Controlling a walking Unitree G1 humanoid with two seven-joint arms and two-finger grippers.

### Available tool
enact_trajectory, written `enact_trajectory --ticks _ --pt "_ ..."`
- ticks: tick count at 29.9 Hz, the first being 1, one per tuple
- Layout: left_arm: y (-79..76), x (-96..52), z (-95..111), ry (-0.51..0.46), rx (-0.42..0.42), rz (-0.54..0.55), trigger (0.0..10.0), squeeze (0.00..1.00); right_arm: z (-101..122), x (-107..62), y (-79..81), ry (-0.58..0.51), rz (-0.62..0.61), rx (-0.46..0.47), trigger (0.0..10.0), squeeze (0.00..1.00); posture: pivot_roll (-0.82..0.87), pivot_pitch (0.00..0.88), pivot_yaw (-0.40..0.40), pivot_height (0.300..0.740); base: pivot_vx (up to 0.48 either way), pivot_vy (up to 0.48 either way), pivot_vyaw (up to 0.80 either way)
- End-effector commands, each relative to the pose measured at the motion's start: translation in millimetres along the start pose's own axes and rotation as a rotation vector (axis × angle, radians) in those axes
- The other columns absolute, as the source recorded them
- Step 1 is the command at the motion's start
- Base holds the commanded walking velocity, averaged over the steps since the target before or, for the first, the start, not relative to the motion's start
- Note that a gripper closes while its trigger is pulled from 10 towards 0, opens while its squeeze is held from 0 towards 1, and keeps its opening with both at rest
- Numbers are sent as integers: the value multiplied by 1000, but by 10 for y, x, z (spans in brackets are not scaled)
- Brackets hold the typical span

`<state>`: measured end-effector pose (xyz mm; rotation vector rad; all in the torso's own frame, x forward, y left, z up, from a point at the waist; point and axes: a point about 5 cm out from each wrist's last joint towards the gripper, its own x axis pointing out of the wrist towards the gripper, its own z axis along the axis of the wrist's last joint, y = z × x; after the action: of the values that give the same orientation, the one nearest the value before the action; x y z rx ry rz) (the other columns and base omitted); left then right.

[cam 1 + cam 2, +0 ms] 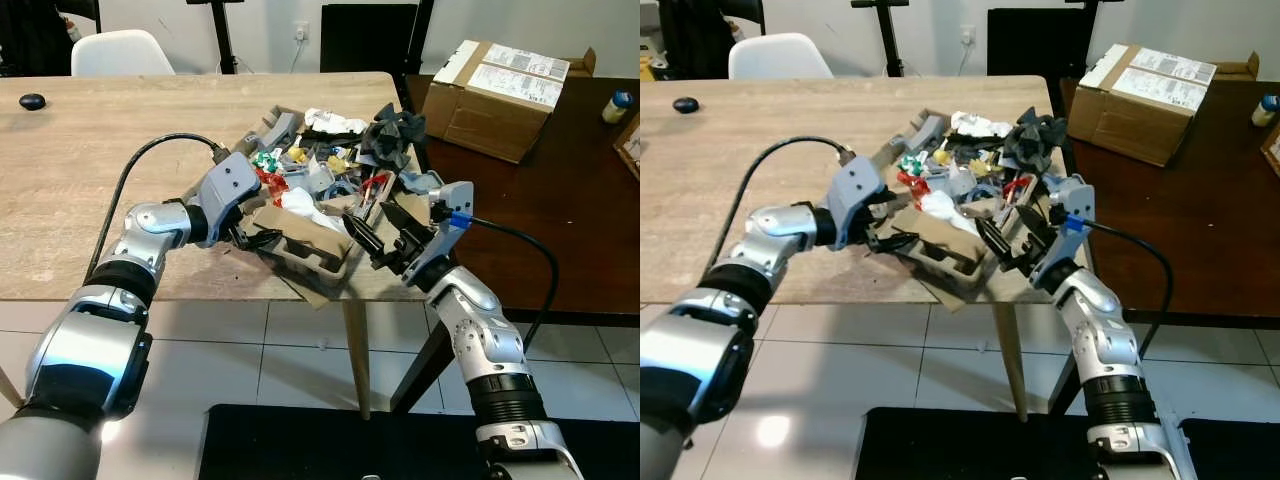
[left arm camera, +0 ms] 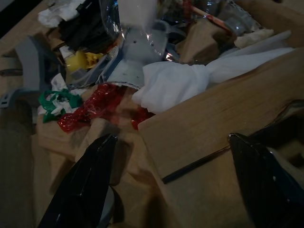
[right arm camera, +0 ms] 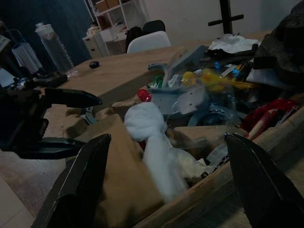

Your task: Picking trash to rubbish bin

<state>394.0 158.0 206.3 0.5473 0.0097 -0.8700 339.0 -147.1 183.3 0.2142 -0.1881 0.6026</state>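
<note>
Both grippers sit at the near edge of the trash pile (image 1: 330,170), which lies on the right corner of the wooden table (image 1: 100,170). From the pile's middle, the left gripper (image 1: 248,235) is at about 8 o'clock and the right gripper (image 1: 385,240) at about 5 o'clock — each with its two black fingers spread apart and nothing between them. The left fingers (image 2: 85,185) hover over a brown cardboard tray (image 1: 310,250) at the front of the pile, which lies close to the table edge. Just behind the tray lies a white crumpled tissue (image 2: 175,80), with a red wrapper (image 2: 90,107) and a green scrap (image 2: 57,102) beside it. At 1 o'clock in the pile is a dark grey cloth (image 1: 395,135).

Further out, at 2 o'clock, a cardboard box (image 1: 500,85) stands on a dark brown table (image 1: 580,220). At 10 o'clock — far across the wooden table — are a small black object (image 1: 32,101) and a white chair (image 1: 120,52).
</note>
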Motion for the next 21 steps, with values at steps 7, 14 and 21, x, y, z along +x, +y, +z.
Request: enact_trajectory --ticks 7,14,21 --pt "-54 -15 -161 58 -113 -14 8784 0 11 -28 -1 -12 -10 15 10000 0 84 187 65 740 0 0 0" --pt "-60 -23 -160 41 -146 -37 0 0 17 -34 -12 -12 -13 15 10000 0 83 178 62 740 0 0 0" --pt "-52 -25 -152 27 -162 -31 0 0 18 -33 -23 -13 -17 11 10000 0 83 173 62 740 0 0 0"
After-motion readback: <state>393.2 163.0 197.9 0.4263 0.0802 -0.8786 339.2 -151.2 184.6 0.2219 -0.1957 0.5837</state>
